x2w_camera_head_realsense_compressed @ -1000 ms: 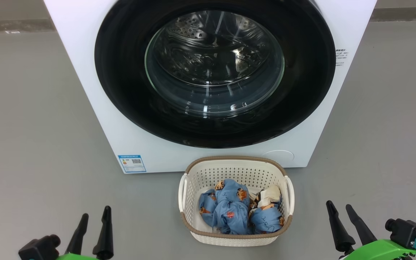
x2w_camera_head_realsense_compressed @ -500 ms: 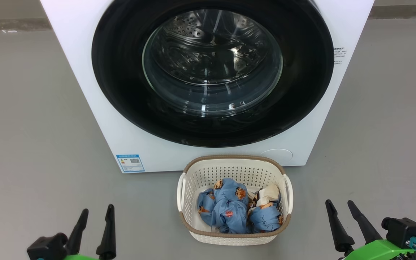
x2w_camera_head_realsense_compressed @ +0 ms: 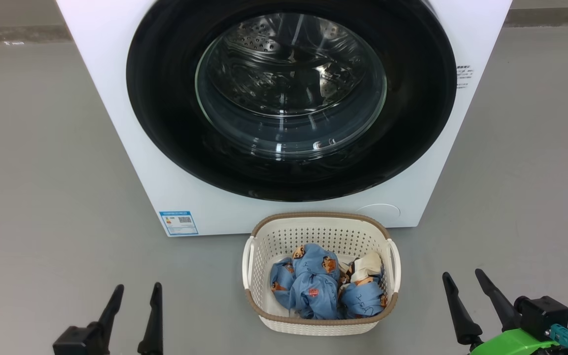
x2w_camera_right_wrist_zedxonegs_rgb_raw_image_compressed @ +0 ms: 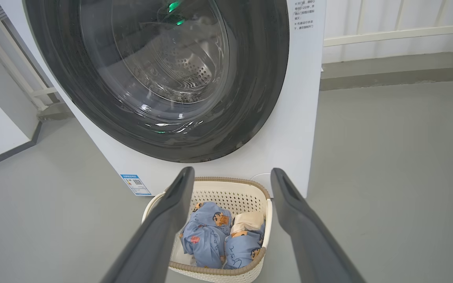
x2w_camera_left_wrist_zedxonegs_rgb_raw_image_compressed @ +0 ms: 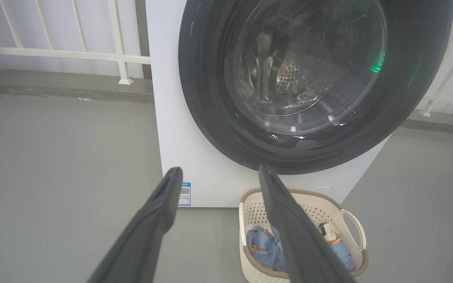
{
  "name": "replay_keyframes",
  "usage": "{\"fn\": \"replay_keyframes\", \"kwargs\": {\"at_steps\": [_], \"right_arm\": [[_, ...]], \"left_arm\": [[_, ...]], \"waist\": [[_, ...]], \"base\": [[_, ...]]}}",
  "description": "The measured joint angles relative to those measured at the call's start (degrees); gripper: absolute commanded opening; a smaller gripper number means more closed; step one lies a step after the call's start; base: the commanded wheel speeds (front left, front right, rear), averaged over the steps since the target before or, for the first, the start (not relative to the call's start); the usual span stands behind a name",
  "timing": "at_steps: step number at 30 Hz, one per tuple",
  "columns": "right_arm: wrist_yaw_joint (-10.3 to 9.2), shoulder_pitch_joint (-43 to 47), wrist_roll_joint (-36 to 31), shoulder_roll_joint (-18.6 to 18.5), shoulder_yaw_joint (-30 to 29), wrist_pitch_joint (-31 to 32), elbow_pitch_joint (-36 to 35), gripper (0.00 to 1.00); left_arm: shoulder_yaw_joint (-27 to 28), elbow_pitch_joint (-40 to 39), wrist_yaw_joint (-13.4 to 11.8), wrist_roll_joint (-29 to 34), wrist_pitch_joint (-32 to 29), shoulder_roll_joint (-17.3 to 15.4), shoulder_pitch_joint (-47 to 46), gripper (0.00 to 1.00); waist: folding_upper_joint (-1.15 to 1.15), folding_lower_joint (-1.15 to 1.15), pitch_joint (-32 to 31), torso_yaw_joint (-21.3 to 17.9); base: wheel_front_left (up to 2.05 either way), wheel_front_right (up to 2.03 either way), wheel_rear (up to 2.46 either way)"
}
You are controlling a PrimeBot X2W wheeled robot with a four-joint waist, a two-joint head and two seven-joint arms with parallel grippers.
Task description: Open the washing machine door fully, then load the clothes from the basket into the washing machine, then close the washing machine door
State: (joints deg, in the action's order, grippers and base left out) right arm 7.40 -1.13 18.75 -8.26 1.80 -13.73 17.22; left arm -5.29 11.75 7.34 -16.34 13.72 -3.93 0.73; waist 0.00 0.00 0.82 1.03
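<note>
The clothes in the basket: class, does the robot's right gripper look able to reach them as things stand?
Probably yes: the basket has no lid, the clothes lie uncovered, and the right gripper, jaws open, sits beside it.

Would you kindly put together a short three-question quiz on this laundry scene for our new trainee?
1. True or false: the large round, glossy black-rimmed washing machine door is shut.
2. Where are the light blue printed clothes? A) inside the steel drum B) in the cream perforated plastic basket C) spread on the grey floor
3. Fill in: the left gripper and the right gripper both stand ____, holding nothing.
Key: 1 true; 2 B; 3 open.
</note>
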Motion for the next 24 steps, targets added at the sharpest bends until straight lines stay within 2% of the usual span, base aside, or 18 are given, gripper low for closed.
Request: {"fn": "replay_keyframes", "kwargs": {"at_steps": [5,13,17,24], "right_arm": [[0.0,0.01,-2.58,-0.27,-0.52,-0.56,-0.31,1.0],[0.0,0.05,-2.6,-0.41,-1.0,-0.57,-0.64,1.0],[0.0,0.09,-2.6,-0.4,-1.42,-0.57,-0.9,1.0],[0.0,0.28,-2.6,-0.25,-1.9,-0.57,-1.12,1.0]], "left_arm": [[-0.14,0.0,0.01,2.46,0.51,-0.03,0.42,1.0],[0.25,0.0,0.05,2.49,0.67,-0.04,0.42,1.0],[1.11,-0.07,0.05,5.35,0.67,-0.07,0.42,1.0],[2.75,-0.74,0.05,8.14,0.68,0.04,0.43,1.0]], "waist": [[0.0,0.0,-0.1,0.06],[0.0,0.0,-0.23,-0.13],[0.0,0.0,-0.3,-0.16],[0.0,0.0,-0.21,-0.17]], "base": [[0.0,0.0,0.0],[0.0,0.0,0.0],[0.03,0.03,-0.06],[0.41,0.41,-0.82]]}}
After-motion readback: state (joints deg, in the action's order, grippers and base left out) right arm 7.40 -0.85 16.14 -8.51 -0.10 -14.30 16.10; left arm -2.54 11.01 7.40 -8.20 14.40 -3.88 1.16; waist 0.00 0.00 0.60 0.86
